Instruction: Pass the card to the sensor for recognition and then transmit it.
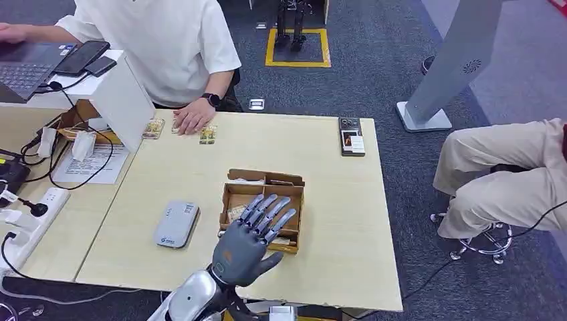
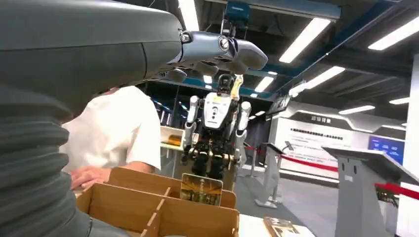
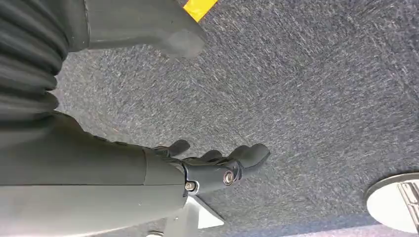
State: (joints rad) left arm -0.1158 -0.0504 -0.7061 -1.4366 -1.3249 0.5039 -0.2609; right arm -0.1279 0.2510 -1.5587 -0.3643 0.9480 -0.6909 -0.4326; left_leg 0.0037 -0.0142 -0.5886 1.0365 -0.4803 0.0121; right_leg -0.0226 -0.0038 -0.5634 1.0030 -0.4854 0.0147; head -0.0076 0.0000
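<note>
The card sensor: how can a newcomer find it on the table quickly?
On the light wooden table, look just left of the brown divided box under the left hand. The card sensor lies flat there, a small grey rounded pad, the one grey device there.

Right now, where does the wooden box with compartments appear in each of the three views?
Head view: wooden box at table centre, under the open left hand.
Left wrist view: box at the bottom, a card standing in it.
Right wrist view: not there; carpet only.
Shared landmark: the person in white behind the box.
</note>
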